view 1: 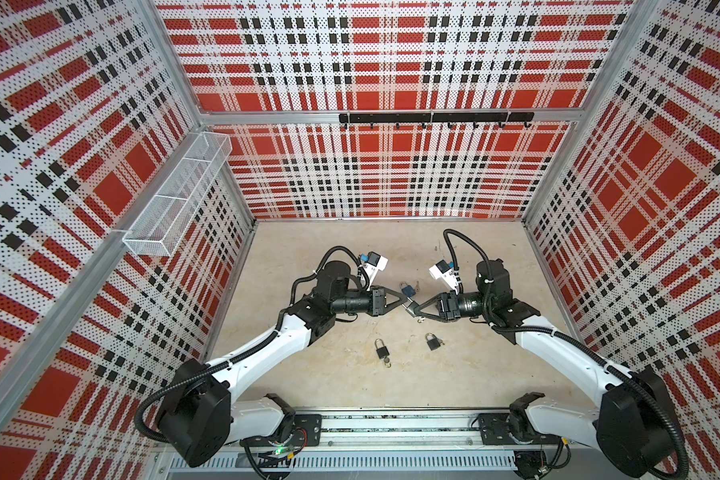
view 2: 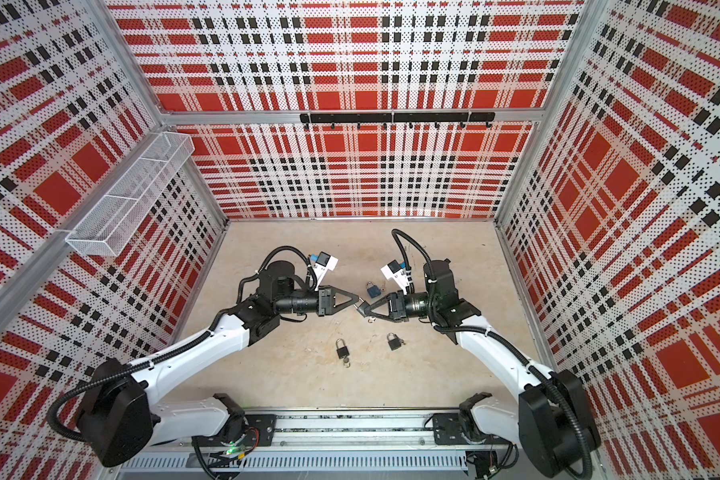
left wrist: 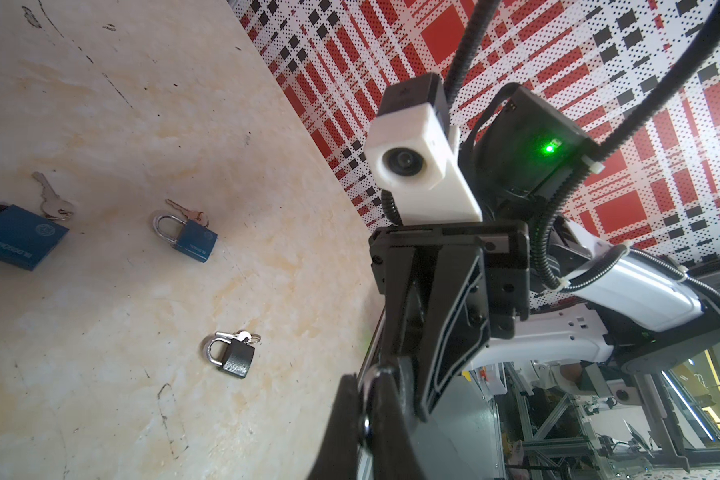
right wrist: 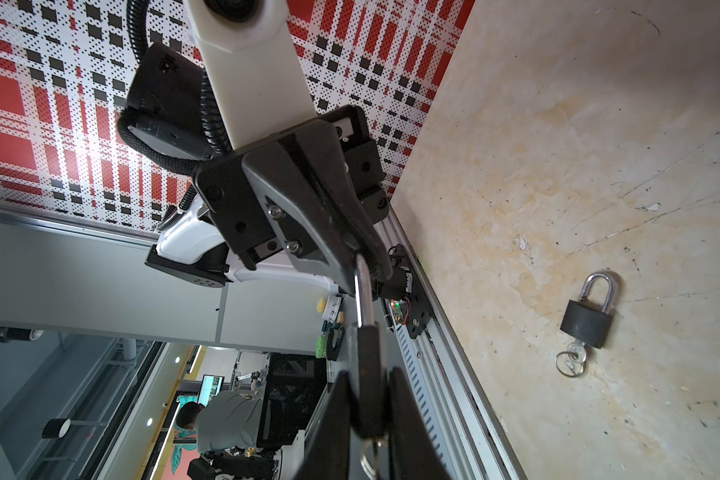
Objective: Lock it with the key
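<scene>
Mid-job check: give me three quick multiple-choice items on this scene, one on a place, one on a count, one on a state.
1. Where does the blue padlock lie in a top view?
A) by the front rail
B) in the wire basket
C) just past the meeting jaws, toward the back wall

2. How many black padlocks lie loose on the table?
A) one
B) two
C) four

3. What is the right gripper doing?
A) shut on a raised black padlock
B) open over the table
C) shut on a loose key

Answers:
1 C, it shows just behind the jaws.
2 B, both top views show two.
3 A, the right wrist view shows the body clamped.
</scene>
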`<state>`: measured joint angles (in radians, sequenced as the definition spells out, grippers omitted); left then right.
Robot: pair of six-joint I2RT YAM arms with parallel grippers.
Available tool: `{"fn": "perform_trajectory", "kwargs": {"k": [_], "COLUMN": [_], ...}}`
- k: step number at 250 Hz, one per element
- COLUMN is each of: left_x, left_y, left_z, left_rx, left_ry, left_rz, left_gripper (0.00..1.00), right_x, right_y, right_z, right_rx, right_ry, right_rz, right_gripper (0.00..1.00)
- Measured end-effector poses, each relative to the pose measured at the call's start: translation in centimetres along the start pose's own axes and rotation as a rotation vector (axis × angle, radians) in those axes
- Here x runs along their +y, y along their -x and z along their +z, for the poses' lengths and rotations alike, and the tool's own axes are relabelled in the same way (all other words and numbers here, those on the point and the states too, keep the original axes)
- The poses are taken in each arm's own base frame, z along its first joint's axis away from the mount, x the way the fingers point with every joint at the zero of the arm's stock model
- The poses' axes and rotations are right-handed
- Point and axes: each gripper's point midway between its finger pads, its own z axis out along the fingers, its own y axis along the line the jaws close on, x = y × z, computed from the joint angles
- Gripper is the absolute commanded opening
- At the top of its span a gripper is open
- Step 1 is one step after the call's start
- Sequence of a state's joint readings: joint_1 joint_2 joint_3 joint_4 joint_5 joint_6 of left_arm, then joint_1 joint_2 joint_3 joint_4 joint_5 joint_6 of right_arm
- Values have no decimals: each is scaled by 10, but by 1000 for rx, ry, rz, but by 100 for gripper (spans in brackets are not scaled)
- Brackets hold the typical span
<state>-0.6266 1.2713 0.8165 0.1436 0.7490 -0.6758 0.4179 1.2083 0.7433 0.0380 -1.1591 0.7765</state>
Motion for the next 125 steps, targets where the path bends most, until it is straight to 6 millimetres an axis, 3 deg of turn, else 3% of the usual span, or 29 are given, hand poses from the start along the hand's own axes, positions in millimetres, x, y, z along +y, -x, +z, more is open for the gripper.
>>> {"fn": "perform_trajectory", "kwargs": {"k": [125], "left_x": [-4], "left_y": [-6], "left_z": [8], "left_rx": [-15], "left_ry": [19], "left_rz": [4], "left_gripper": [0], "right_x": [-4], "right_y": [0], "right_z": [-5], "right_rx": [-4], "right_ry": [-9], "right_rz": [21], "right_gripper": [0]}}
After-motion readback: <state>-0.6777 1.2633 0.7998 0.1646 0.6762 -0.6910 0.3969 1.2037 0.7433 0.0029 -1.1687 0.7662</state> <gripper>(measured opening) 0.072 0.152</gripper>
